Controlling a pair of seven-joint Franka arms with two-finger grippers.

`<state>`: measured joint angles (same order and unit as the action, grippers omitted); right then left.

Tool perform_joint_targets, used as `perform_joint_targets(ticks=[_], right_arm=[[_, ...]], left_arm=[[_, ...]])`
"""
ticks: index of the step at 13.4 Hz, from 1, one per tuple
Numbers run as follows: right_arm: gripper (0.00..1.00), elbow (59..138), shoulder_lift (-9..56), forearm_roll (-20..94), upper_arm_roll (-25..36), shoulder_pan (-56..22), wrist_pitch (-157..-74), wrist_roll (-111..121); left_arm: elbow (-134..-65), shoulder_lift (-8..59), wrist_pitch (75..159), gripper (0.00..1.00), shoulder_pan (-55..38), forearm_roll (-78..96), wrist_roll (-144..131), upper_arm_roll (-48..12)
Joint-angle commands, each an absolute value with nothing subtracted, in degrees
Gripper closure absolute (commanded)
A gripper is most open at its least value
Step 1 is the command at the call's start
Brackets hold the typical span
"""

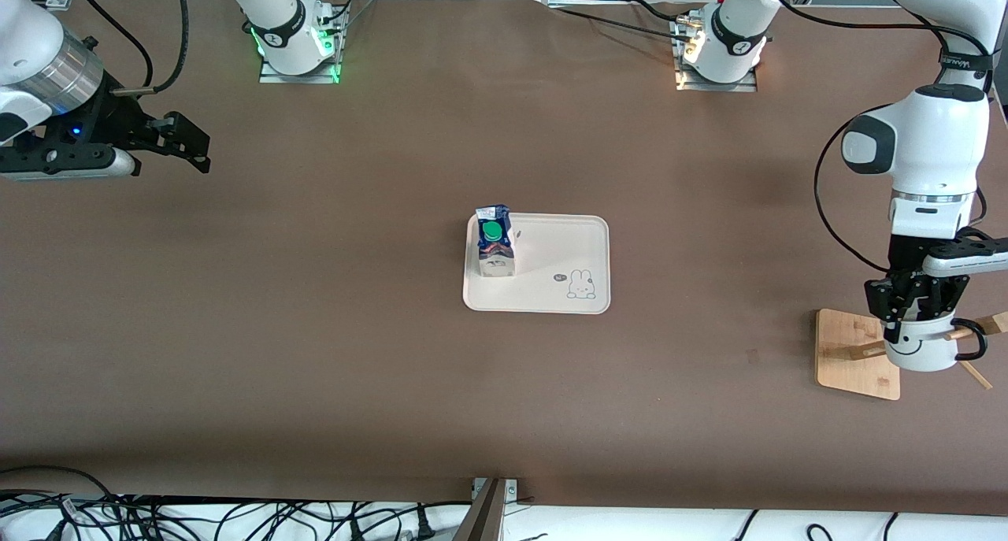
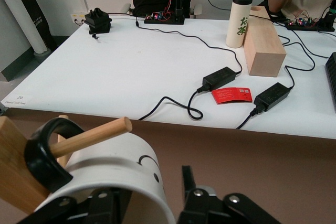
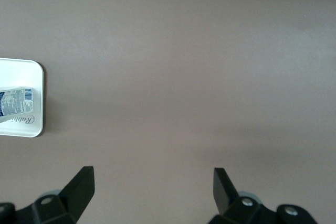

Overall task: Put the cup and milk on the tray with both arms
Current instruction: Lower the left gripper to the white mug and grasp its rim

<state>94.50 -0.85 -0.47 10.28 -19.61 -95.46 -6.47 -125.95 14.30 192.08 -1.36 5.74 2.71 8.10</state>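
The cup (image 1: 921,352) hangs by its black handle on a peg of the wooden rack (image 1: 846,352) at the left arm's end of the table. My left gripper (image 1: 917,320) is at the cup's rim, part open, one finger outside the wall with a gap, the other hidden by the cup. In the left wrist view the cup (image 2: 115,156) fills the foreground at the gripper (image 2: 149,182), the peg (image 2: 89,137) through its handle. The milk (image 1: 494,242) stands upright on the tray (image 1: 567,257) at mid table. My right gripper (image 1: 197,143) waits open and empty over the right arm's end.
The right wrist view shows its open gripper (image 3: 152,182) over bare brown table, with a corner of the tray (image 3: 26,72) and the milk (image 3: 16,100) at the edge. Cables lie along the table edge nearest the front camera.
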Motion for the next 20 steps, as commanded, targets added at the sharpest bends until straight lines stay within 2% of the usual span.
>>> perform_joint_targets(ticks=[1,9,14,17,20], right_arm=[[0.00,92.6,-0.1,-0.9,10.4,-19.4,-95.4,-6.7],[0.00,92.6,0.4,-0.9,10.5,-19.2,-95.4,-6.7],[0.00,92.6,0.4,-0.8,10.5,-19.2,-95.4,-6.7],[0.00,92.5,0.4,-0.8,10.4,-19.3,-95.4,-6.8],[0.00,92.4,0.4,-0.7,10.4,-19.4,-95.4,-6.8]], left_arm=[[-125.3,14.7,192.2,1.00,-1.3,6.9,4.0,8.1],[-126.2,14.1,192.0,1.00,-1.8,6.8,3.3,7.9],[-130.2,9.1,190.6,1.00,-3.1,6.9,3.0,7.5],[-130.3,6.9,186.9,1.00,-3.6,6.9,2.9,6.7],[-129.7,4.6,178.4,1.00,-5.8,6.9,2.8,6.5]])
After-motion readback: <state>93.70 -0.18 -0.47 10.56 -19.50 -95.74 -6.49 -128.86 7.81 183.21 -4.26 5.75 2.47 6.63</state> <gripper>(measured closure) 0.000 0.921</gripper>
